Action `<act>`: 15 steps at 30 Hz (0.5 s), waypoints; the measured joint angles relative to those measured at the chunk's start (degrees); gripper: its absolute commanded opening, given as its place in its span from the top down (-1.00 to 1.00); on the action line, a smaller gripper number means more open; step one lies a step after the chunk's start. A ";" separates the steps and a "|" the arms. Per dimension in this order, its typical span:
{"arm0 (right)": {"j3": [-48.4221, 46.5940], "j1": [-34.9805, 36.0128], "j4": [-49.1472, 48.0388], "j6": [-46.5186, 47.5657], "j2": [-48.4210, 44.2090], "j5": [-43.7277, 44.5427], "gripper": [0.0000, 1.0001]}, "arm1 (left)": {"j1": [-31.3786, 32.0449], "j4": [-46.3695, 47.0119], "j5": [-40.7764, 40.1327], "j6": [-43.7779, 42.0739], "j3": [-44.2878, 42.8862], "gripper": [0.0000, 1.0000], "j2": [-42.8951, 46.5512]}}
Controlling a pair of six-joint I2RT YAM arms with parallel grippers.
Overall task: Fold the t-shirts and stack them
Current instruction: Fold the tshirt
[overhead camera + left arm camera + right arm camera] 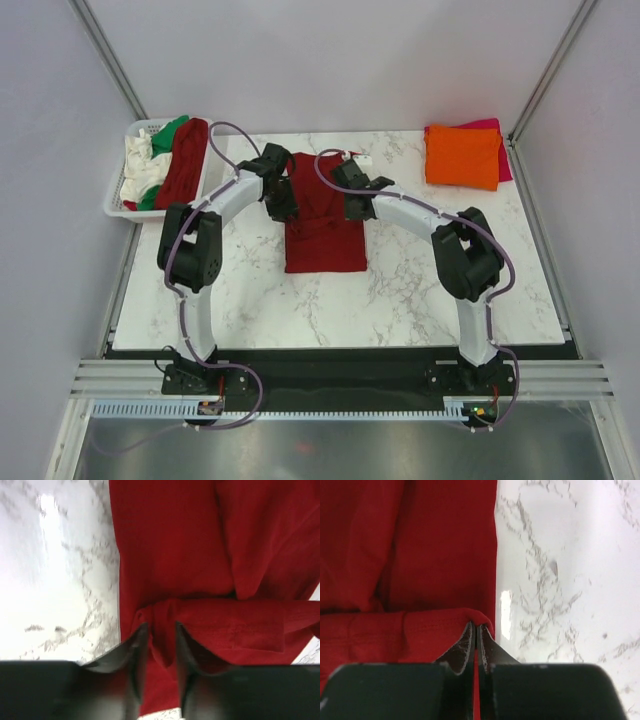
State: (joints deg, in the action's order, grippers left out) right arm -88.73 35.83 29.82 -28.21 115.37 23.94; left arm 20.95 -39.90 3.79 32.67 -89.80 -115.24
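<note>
Now | dark red shirt (324, 240) lies mid-tabletop (400, 290), its 6 o'clock edge doubled over | right gripper (475, 626) pinches the fold's 3 o'clock corner | left gripper (159, 627) straddles the 9 o'clock corner, jaws slightly parted, hold unclear | tip: lay both corners level, side edges matched, before letting go

Matt cloth t-shirt (323, 225), glossy marble tabletop (400, 290)

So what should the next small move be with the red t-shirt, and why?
Probably open the right gripper and let go. It is pinched shut on the folded edge of the dark red t-shirt, and that edge seems to lie down on the cloth; the left gripper stands slightly parted.
</note>
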 measured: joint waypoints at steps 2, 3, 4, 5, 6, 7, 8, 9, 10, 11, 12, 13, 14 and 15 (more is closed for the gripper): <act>-4.09 -1.55 0.94 0.11 3.06 -0.76 0.24 | -0.74 -0.31 0.85 -1.33 -3.34 -0.33 -2.99; -5.70 -2.19 1.16 -0.17 4.26 -1.05 -0.43 | -1.03 -0.70 1.16 -1.64 -5.03 -0.43 -4.17; -7.63 -2.93 1.44 -0.07 5.53 -1.31 -0.62 | -1.27 -0.94 1.29 -1.75 -6.38 -0.53 -4.96; -9.75 -3.65 2.01 0.52 6.62 -1.46 -0.74 | -1.60 -1.29 1.33 -1.92 -8.24 -0.54 -5.81; -11.56 -4.24 2.40 0.74 7.50 -1.55 -0.88 | -1.95 -1.86 1.33 -2.01 -10.10 -0.54 -6.38; -13.25 -4.81 3.08 1.01 8.13 -1.60 -0.93 | -2.27 -2.29 1.29 -2.10 -11.87 -0.54 -6.84; -15.02 -5.40 3.74 1.33 8.50 -1.60 -0.95 | -2.56 -2.89 1.05 -2.16 -13.62 -0.54 -6.99; -16.28 -5.88 4.11 1.66 8.59 -1.51 -0.96 | -2.86 -3.67 0.57 -2.21 -15.15 -0.53 -6.97; -17.27 -6.23 4.46 1.97 8.46 -1.29 -0.96 | -3.06 -4.04 0.04 -2.27 -16.22 -0.49 -6.60; -17.70 -6.49 4.42 2.25 8.02 -0.98 -0.96 | -3.26 -4.13 -0.63 -2.32 -16.65 -0.47 -5.84; -17.57 -6.60 4.48 2.47 7.37 -0.83 -0.95 | -3.34 -4.37 -1.27 -2.32 -16.55 -0.43 -4.63; -16.96 -6.64 4.42 2.60 6.58 -0.83 -0.93 | -3.41 -4.55 -2.36 -2.29 -15.74 -0.33 -3.08; -15.15 -6.62 3.72 2.62 5.01 -1.16 -0.85 | -3.37 -4.17 -3.37 -2.29 -13.88 -0.28 -0.90; -12.41 -6.51 3.43 2.73 2.86 -1.88 -0.79 | -3.13 -4.22 -4.33 -2.19 -11.65 -0.19 1.70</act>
State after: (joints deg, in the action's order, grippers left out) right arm -101.14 29.32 33.26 -25.47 118.24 22.06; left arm 17.82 -44.12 -0.54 30.48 -101.45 -113.54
